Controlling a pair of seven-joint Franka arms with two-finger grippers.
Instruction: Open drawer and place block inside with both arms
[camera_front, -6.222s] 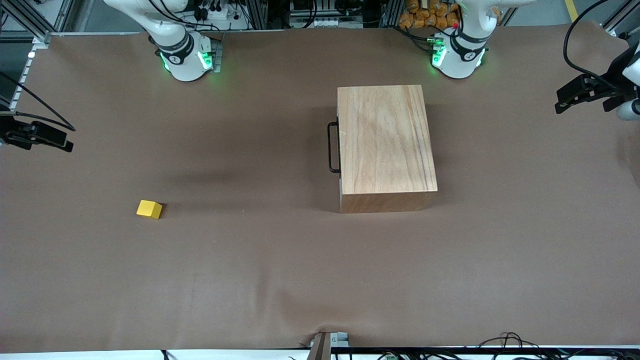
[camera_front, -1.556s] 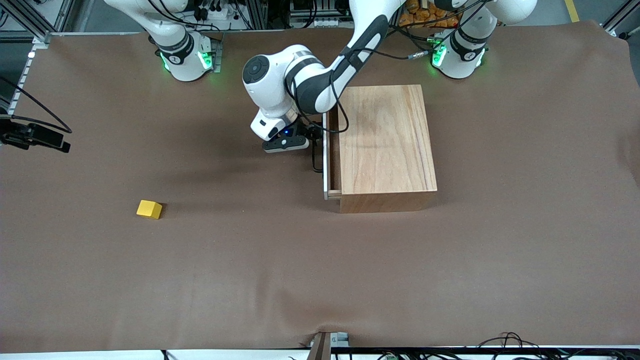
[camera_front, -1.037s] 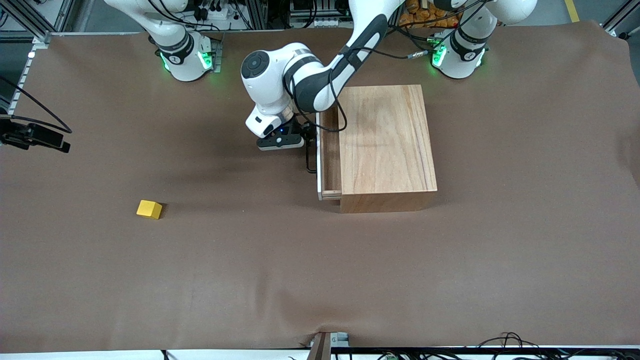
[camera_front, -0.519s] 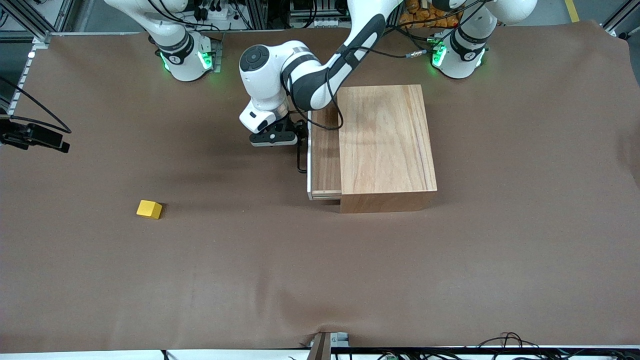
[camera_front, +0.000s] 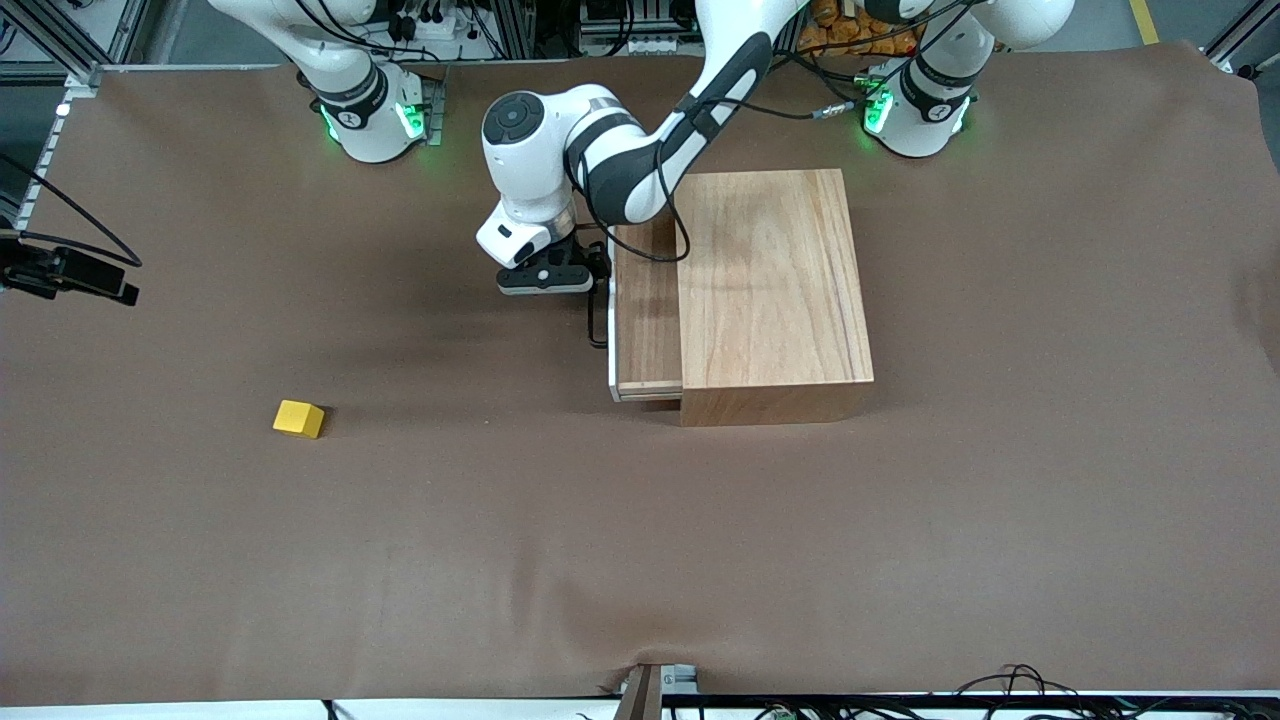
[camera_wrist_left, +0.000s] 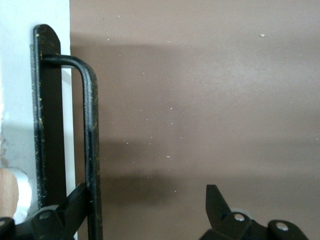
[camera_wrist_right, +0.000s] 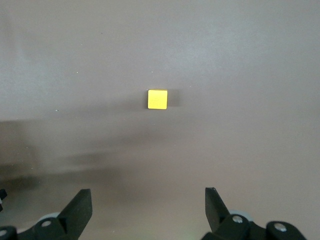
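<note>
The drawer (camera_front: 648, 320) stands partly pulled out of the light-wood cabinet (camera_front: 770, 280), toward the right arm's end of the table. My left gripper (camera_front: 590, 270) (camera_wrist_left: 147, 192) is at the black wire handle (camera_front: 596, 325) (camera_wrist_left: 90, 125). It is open, with the bar just inside one finger (camera_wrist_left: 75, 202) and the other finger far off it. The yellow block (camera_front: 298, 418) (camera_wrist_right: 157, 99) lies on the brown cloth, apart from the cabinet and nearer the front camera. My right gripper (camera_front: 110, 285) (camera_wrist_right: 147, 205) hangs open and empty, high over the right arm's end of the table.
The brown cloth (camera_front: 640, 550) covers the whole table, with bare room between the block and the drawer front. The white front panel (camera_wrist_left: 20, 100) shows beside the handle. The two green-lit arm bases (camera_front: 375, 115) (camera_front: 915, 110) stand along the table's edge farthest from the front camera.
The drawer has slid farther out of the cabinet, toward the right arm's end, with my left gripper moving along at the handle. The block and the right arm have not moved.
</note>
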